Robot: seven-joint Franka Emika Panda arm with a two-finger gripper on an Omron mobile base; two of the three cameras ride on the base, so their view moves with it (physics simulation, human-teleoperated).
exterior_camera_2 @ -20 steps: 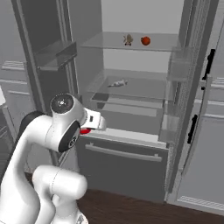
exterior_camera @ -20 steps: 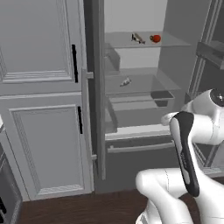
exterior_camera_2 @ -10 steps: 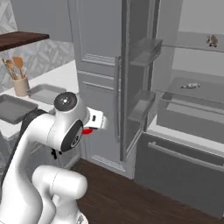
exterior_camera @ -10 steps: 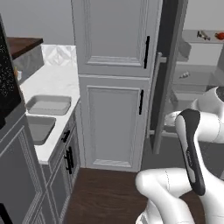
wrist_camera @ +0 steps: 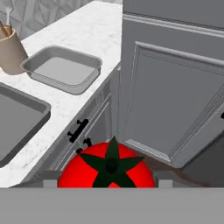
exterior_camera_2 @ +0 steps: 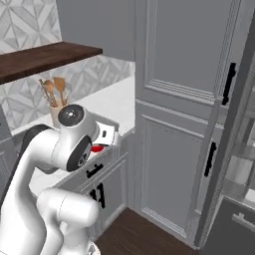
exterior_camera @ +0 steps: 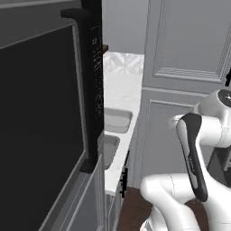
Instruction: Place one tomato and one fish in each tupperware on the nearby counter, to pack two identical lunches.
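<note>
Hand view: tomato [wrist_camera: 107,168] sits at the bottom edge, dark green stem star facing the camera, squarely between the two grey finger tips [wrist_camera: 47,179], which show at its left and right flanks. Jaws grasping the tomato, clenched on its sides. Relative to the tomato: one tupperware [wrist_camera: 63,68] lies up and left on the white table [wrist_camera: 94,30], a second tupperware [wrist_camera: 15,118] further left and nearer, cut by the frame edge. Both trays hold nothing visible. Beige utensil cup [wrist_camera: 10,52] stands just beside the far tray's left corner. Grey cabinet doors [wrist_camera: 175,96] above and right of the tomato, black handles [wrist_camera: 78,130] just up-left of it. No readable writing.

Right base view: a red sliver of the tomato [exterior_camera_2: 97,148] shows at the gripper [exterior_camera_2: 105,142], just behind the arm's wrist joint. Cup with wooden spoons [exterior_camera_2: 54,97] up-left of the tomato, on the table under a dark wooden shelf [exterior_camera_2: 45,57]. No labels legible.

Left base view: two tupperware trays [exterior_camera: 116,121] on the table, left of the arm. A black appliance [exterior_camera: 45,122] further left carries a column of small marks, too blurred to read.
</note>
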